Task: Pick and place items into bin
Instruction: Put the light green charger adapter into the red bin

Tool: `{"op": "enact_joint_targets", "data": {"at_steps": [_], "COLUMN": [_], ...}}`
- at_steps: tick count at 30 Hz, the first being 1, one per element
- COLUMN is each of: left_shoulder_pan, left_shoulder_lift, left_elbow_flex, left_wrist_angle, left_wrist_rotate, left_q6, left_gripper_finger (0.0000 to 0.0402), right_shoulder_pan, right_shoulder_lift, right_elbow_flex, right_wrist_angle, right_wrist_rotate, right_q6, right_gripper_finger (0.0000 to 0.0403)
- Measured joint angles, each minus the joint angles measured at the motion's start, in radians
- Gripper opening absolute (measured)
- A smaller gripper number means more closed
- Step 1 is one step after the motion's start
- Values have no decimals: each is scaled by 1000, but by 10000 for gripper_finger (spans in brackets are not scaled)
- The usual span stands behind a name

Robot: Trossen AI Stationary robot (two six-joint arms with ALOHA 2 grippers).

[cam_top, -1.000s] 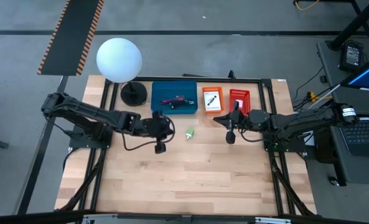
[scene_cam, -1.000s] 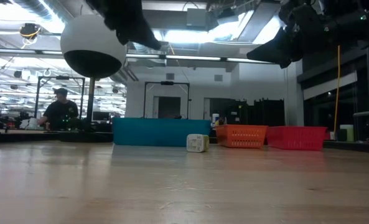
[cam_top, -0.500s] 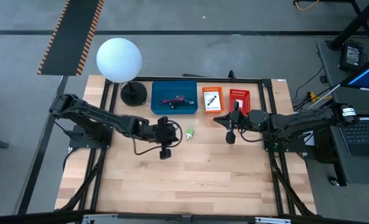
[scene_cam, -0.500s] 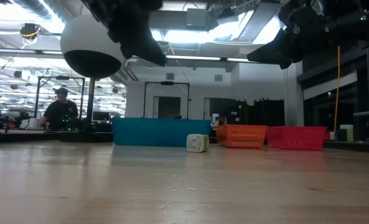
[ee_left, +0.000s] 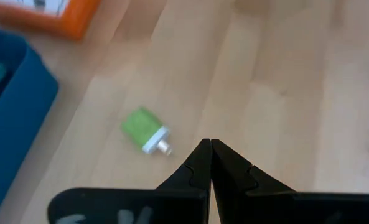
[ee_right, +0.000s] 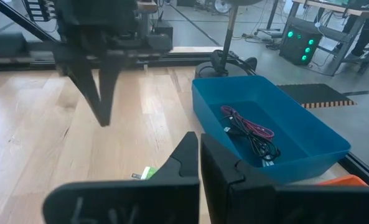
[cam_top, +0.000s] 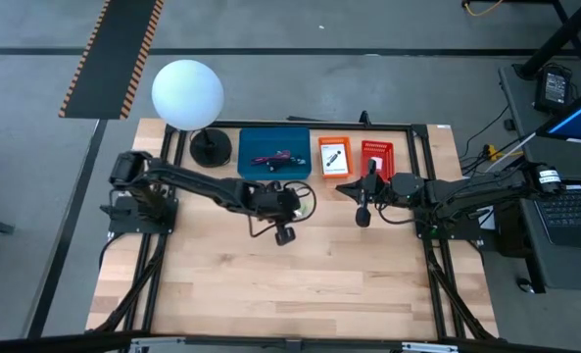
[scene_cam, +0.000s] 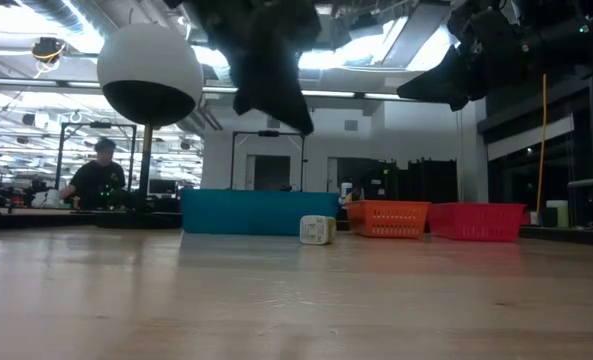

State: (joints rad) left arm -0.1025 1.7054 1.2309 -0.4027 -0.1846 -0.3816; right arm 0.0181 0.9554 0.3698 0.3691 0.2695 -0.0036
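High view hid the green lump [ee_left: 142, 129] under the left gripper [cam_top: 284, 235], pinched shut and empty like the right gripper [cam_top: 363, 217].

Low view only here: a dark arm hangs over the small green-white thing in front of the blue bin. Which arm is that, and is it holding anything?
Observer: It's the left gripper, shut and holding nothing; its wrist view shows the green lump lying loose on the wood beside the tips.
Operator: What's in the blue bin? I only see its wall.
Observer: The right wrist view looks into the blue bin: a red cord and a black cable piece are tangled together on its floor.
Operator: And the right arm?
Observer: From above, the right gripper is parked, shut and empty, just in front of the orange bin and red bin.
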Motion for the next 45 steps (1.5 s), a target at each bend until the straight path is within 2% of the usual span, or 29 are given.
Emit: {"op": "enact_joint_targets", "data": {"at_steps": [5,14,19,32,38,45], "left_shoulder_pan": [23,59,79,70,69,69], "left_shoulder_lift": [75,102,102,146,211,267], "left_elbow_flex": [99,138,138,138,137,137], "left_wrist_angle": [-124,-124,-126,-97,-56,-36], "left_wrist_rotate": [-1,-16,-32,-64,-87,-115], "left_q6": [-25,40,50,-83,-131,-195], "left_gripper_finger": [3,10,43,155,178,178], "right_shoulder_pan": [0,0,0,0,0,0], "right_shoulder_lift": [0,0,0,0,0,0], "right_elbow_flex": [0,0,0,0,0,0], "right_wrist_angle": [0,0,0,0,2,2], "right_wrist_rotate": [0,0,0,0,0,0], "right_q6": [0,0,0,-4,-3,-3], "right_gripper_finger": [0,0,0,0,0,0]}}
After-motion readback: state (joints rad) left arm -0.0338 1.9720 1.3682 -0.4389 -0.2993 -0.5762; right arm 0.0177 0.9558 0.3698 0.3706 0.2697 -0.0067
